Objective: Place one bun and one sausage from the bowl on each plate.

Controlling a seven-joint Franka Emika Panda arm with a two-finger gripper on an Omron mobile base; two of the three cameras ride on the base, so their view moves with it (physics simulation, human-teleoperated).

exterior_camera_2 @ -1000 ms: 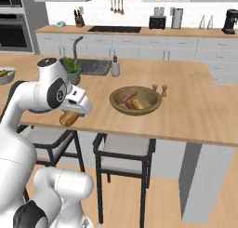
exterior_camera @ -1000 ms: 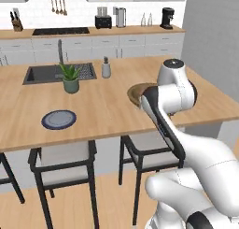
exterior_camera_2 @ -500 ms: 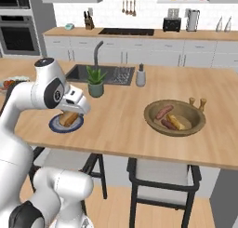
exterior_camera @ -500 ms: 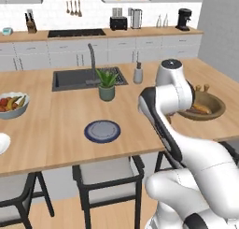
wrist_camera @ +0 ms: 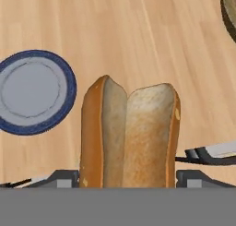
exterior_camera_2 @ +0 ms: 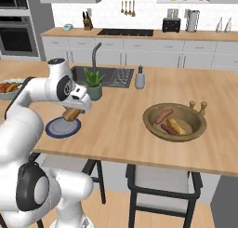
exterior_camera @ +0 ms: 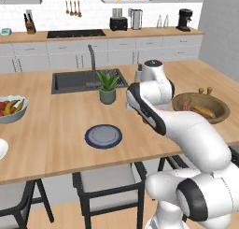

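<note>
My gripper (wrist_camera: 129,174) is shut on a split hot-dog bun (wrist_camera: 130,136), which lies level between the fingers. From the right base view the gripper (exterior_camera_2: 72,114) hangs with the bun (exterior_camera_2: 70,114) just above the near right edge of a blue-rimmed grey plate (exterior_camera_2: 62,128). The plate (wrist_camera: 34,91) lies empty to the bun's left on the wooden counter and lies in front of the arm (exterior_camera: 103,136). The wooden bowl (exterior_camera_2: 174,122) sits far to the right (exterior_camera: 200,107) with two sausages (exterior_camera_2: 163,116) and another bun (exterior_camera_2: 179,127) inside.
A pale fruit bowl (exterior_camera: 10,109) stands at the counter's left, with a white plate's edge (exterior_camera: 1,148) in front of it. A potted plant (exterior_camera_2: 94,83) and a sink (exterior_camera: 74,81) lie behind the blue-rimmed plate. A dispenser bottle (exterior_camera_2: 140,78) and two shakers (exterior_camera_2: 197,106) stand further right. Stools sit under the counter's front edge.
The base has driven left along the counter, so the whole scene shifted right in both base views. The bun stayed in my gripper, which now hangs by the blue-rimmed plate.
</note>
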